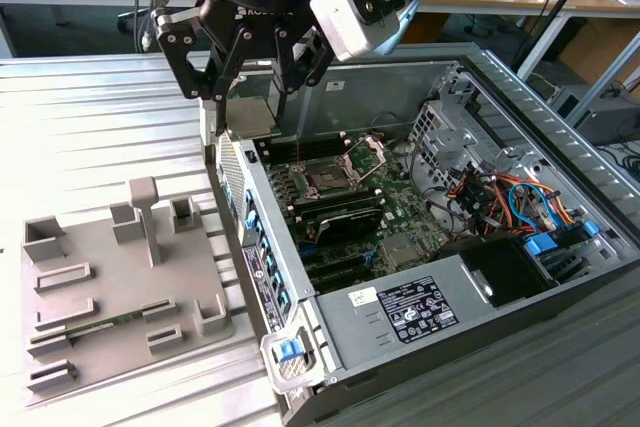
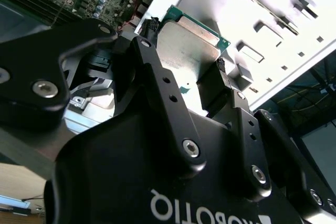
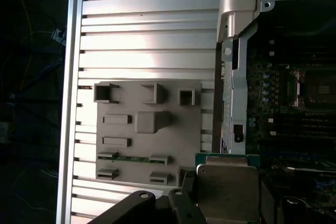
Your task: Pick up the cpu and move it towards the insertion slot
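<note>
the big grey metal computer case (image 1: 335,337) lies open on the ribbed aluminium table (image 1: 90,137), with the flat grey plastic tray (image 1: 100,277) beside it. inside, on the green circuit board (image 1: 405,212), sits the square silver-framed insertion slot (image 1: 325,179), its lid apparently lifted, though i can't be sure from here. the black gripper (image 1: 250,87) hangs over the case wall on the tray side, between tray and slot. its jaws are clenched on opposite edges of the small square silvery cpu (image 2: 186,38), which is carried clear of everything. i'd say the carry wants the chip kept level, high enough to clear the wall, and square to the socket frame. the wrist points straight down, with the fingers hanging beneath it.
</note>
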Robot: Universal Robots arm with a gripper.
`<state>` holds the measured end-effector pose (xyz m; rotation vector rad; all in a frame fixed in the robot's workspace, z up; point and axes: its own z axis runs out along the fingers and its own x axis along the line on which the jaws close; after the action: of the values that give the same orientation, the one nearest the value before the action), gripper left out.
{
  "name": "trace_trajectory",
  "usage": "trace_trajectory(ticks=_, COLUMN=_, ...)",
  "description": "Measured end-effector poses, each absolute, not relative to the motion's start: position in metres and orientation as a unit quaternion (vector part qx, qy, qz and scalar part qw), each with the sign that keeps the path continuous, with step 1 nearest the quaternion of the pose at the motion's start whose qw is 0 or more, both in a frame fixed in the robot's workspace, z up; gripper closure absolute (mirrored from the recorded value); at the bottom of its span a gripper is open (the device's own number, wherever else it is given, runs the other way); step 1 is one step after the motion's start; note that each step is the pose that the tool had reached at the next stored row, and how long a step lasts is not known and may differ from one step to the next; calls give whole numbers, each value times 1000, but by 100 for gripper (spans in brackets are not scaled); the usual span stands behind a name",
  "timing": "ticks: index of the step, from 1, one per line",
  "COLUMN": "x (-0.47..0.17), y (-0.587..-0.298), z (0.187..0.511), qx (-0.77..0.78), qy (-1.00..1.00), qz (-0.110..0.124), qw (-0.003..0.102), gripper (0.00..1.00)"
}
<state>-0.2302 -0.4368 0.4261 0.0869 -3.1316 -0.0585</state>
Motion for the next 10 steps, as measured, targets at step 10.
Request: trace_trajectory(ticks=10, x=-223, y=-437, z=426, qx=28, qy=-999, qz=-19, qw=4, gripper=45)
